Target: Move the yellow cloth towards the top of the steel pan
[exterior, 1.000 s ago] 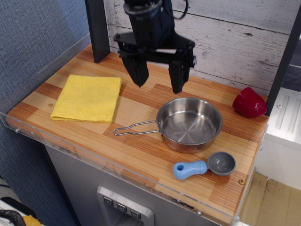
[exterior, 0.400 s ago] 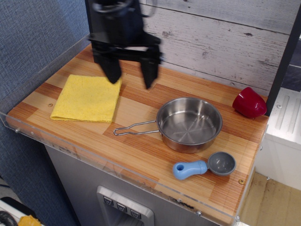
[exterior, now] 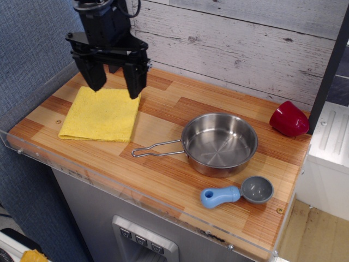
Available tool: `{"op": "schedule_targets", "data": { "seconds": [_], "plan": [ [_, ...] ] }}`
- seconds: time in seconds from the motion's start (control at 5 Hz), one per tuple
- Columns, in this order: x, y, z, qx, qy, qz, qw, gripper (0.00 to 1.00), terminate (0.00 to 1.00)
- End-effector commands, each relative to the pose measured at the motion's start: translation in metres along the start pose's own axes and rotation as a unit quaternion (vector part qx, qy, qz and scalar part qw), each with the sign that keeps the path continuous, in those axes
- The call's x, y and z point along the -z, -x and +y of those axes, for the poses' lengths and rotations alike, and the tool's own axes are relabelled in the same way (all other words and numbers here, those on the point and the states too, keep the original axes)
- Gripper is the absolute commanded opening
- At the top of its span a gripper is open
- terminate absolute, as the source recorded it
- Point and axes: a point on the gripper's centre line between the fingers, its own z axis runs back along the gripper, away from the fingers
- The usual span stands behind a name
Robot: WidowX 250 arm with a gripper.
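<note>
The yellow cloth [exterior: 101, 115] lies flat and folded on the left part of the wooden counter. The steel pan [exterior: 219, 143] stands right of it, its wire-loop handle [exterior: 156, 149] pointing left toward the cloth. My black gripper [exterior: 115, 89] hangs open over the cloth's far edge, fingers pointing down, one finger above the cloth's back left and the other near its back right corner. It holds nothing. I cannot tell whether the fingertips touch the fabric.
A grey scoop with a blue handle [exterior: 238, 192] lies in front of the pan near the counter's front right. A dark red object [exterior: 288, 119] sits at the back right. A plank wall [exterior: 245, 43] runs behind; a clear rim [exterior: 136, 191] edges the counter.
My gripper has moved left, from above the counter behind the pan to over the yellow cloth. It stayed open. The cloth, pan and scoop have not moved.
</note>
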Motion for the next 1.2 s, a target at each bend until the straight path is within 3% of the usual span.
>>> {"op": "schedule_targets", "data": {
  "seconds": [0.0,0.4,1.0],
  "plan": [
    [-0.007,-0.009,0.038,-0.033,-0.032,-0.008,0.9989,1.00,0.00],
    [0.019,-0.013,0.060,-0.049,-0.052,0.014,0.9973,1.00,0.00],
    [0.037,-0.028,0.050,-0.043,-0.053,0.003,0.9977,1.00,0.00]
  ]
}}
